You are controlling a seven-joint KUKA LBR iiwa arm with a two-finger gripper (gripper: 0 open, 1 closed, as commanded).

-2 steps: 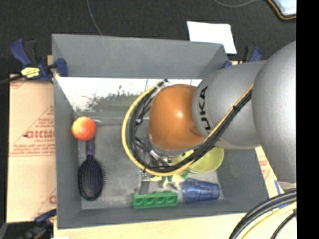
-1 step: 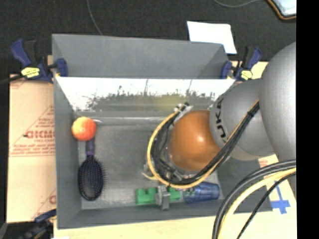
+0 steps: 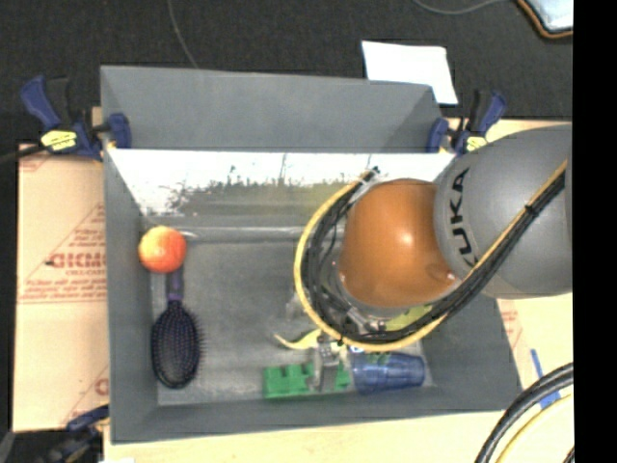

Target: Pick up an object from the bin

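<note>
My gripper point(image 3: 326, 353) hangs low near the bin's front wall, mostly hidden under the arm's orange cover. Just below it, against the front wall, lies a green toy block point(image 3: 287, 381). To the block's right, a blue cup-like thing point(image 3: 388, 371) lies on its side. The gripper sits right above the gap where the two meet. A yellow-green thing point(image 3: 416, 313) peeks out from under the arm on the right, largely hidden.
A red and yellow apple point(image 3: 162, 250) rests by the left wall. A dark blue hairbrush point(image 3: 175, 341) lies below it, with its handle pointing toward the apple. The arm covers the bin's right half.
</note>
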